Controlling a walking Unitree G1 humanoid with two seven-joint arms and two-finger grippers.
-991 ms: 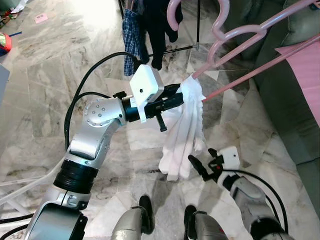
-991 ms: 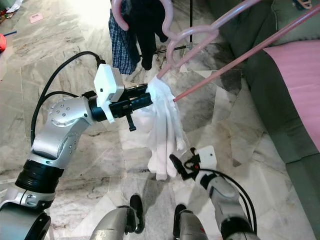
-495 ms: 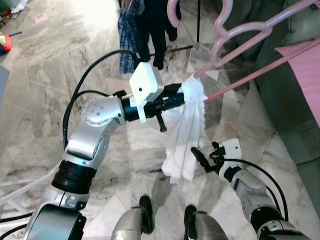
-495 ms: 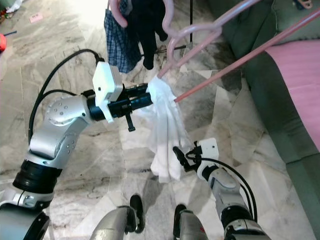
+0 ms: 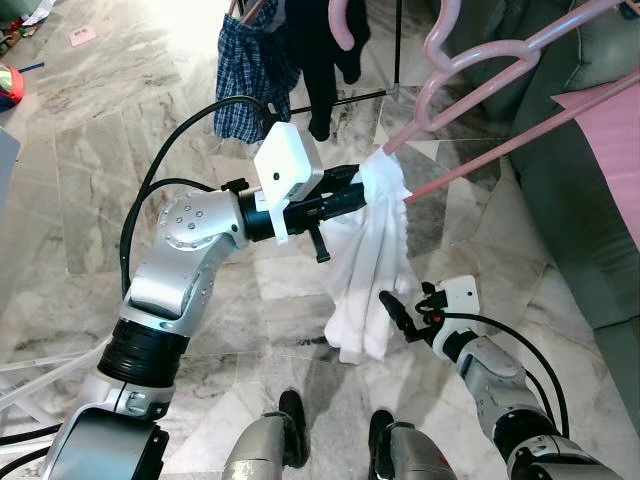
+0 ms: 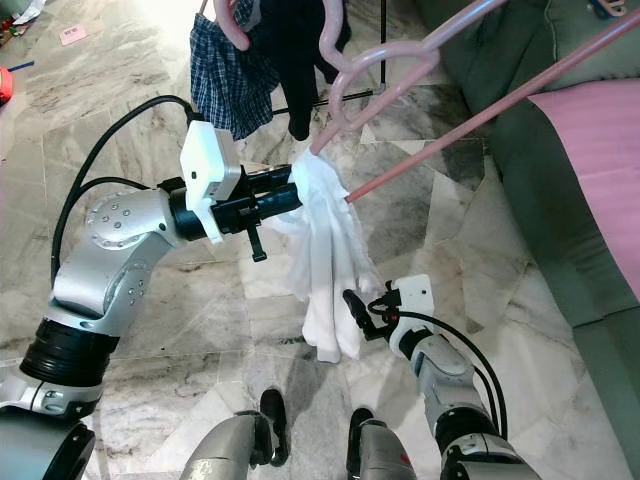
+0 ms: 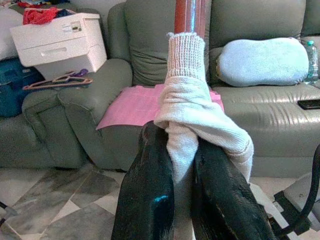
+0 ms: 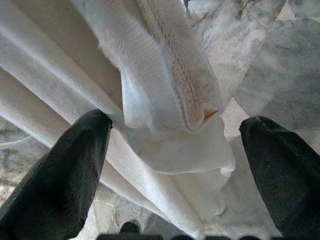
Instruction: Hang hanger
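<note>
A pink hanger (image 5: 480, 72) slants up to the right, and a white garment (image 5: 372, 262) hangs from its lower end. My left gripper (image 5: 356, 190) is shut on the bunched top of the garment, right where it meets the hanger. In the left wrist view the two black fingers (image 7: 149, 190) pinch the white knit cloth (image 7: 200, 120) below the hanger's rod (image 7: 189, 14). My right gripper (image 5: 396, 314) is open beside the garment's lower hem. In the right wrist view its fingers (image 8: 60, 180) spread wide on either side of the hanging folds (image 8: 165, 95).
A green sofa (image 5: 585, 215) with a pink cloth (image 5: 612, 140) on it runs along the right. A plaid garment (image 5: 250, 62) and a black one (image 5: 322, 50) hang from a rack at the back. The marble floor (image 5: 90, 170) is open on the left.
My right gripper has shifted slightly beside the garment's hem. The plaid garment on the rack has swung left. The left gripper's hold is unchanged.
</note>
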